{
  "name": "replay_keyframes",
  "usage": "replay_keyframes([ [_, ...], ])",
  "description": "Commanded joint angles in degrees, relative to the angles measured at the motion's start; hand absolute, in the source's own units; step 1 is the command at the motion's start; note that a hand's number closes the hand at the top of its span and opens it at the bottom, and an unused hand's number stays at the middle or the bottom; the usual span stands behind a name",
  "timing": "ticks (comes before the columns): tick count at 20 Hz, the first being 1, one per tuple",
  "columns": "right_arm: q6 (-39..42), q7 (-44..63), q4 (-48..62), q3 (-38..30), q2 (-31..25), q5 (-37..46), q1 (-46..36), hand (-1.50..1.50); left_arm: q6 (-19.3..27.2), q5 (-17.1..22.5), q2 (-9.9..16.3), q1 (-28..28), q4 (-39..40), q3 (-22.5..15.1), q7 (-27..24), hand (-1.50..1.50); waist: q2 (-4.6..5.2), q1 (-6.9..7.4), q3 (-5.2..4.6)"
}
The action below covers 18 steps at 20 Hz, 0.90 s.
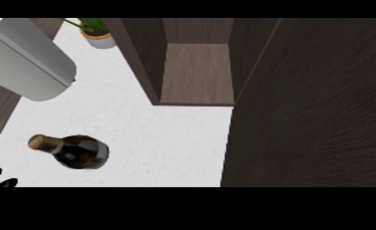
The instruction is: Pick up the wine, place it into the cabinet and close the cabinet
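The wine bottle (75,151) is dark with a tan-capped neck. It stands on the white counter (169,139) at the lower left, seen from above, with its neck pointing to the upper left. The dark wood cabinet (197,74) stands open at the middle top, its inner shelf bare. Its open door (301,114) fills the right side of the view. A small black part of my left hand (7,182) shows at the lower left edge, left of and below the bottle and apart from it. My right hand is out of sight.
A large grey rounded body (31,63) slants across the upper left corner over the counter. A small potted plant (98,36) stands at the back, left of the cabinet. White counter lies between the bottle and the cabinet opening.
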Motion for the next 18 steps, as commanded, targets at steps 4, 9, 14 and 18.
replay_keyframes([
  [4, -3.01, 6.68, -12.41, 2.84, 0.30, 0.55, 1.23, -1.50, -0.26, 8.79, 1.85, 2.34, -6.25, 8.37, 0.92, -1.50, 0.09, -0.26, -0.05],
  [9, -2.45, 8.58, -14.36, 2.50, -1.53, -0.67, 1.66, -1.50, 2.96, 12.71, 2.61, 1.88, -6.60, 12.61, 2.46, -1.50, 0.19, -0.75, -0.01],
  [14, -2.20, 8.40, -13.92, 0.30, -2.82, -2.62, 2.32, -1.50, -0.49, 13.08, 2.43, -0.20, 0.06, 16.94, 4.71, -1.50, 0.33, -1.19, -0.02],
  [18, -2.10, 6.91, -13.03, 4.74, -2.34, 0.69, 1.15, -1.50, 2.41, 14.52, 5.60, -6.58, 6.19, 17.74, 4.95, -1.50, 0.51, -2.22, -0.02],
])
